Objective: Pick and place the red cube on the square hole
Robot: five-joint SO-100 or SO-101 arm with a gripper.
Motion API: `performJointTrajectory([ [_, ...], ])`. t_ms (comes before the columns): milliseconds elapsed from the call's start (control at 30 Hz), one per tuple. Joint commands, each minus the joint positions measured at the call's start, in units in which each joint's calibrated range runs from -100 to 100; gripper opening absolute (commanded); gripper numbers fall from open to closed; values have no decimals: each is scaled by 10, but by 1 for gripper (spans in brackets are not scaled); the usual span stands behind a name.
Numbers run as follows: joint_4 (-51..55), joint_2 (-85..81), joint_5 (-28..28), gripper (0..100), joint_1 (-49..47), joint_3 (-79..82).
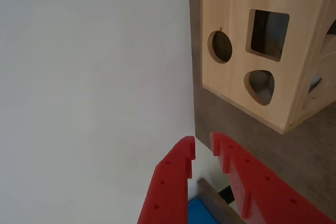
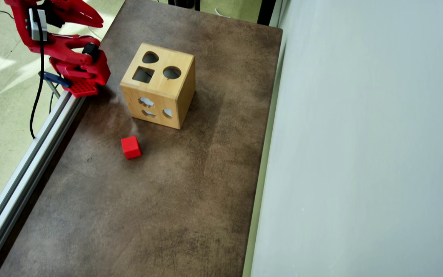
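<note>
Pre-grasp: fingers (image 1: 202, 145) slightly parted, empty, folded back at the worktop (image 2: 175, 200) edge; red cube (image 2: 131, 147) lying free near the wooden box (image 2: 156, 100); square hole (image 2: 143, 74) vacant; next, reaching down to the cube

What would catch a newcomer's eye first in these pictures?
The light wooden shape-sorter box stands mid-table, its dark square hole facing up. The small bright red cube lies alone on the brown tabletop in front of it, while the red two-finger gripper sits empty at the top-left corner.
</note>
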Motion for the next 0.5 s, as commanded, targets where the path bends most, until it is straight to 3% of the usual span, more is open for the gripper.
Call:
performJointTrajectory([
  [0,6,94,5,6,63,-67],
  [133,6,139,18,6,148,-73],
  [467,6,239,174,6,293,-64],
])
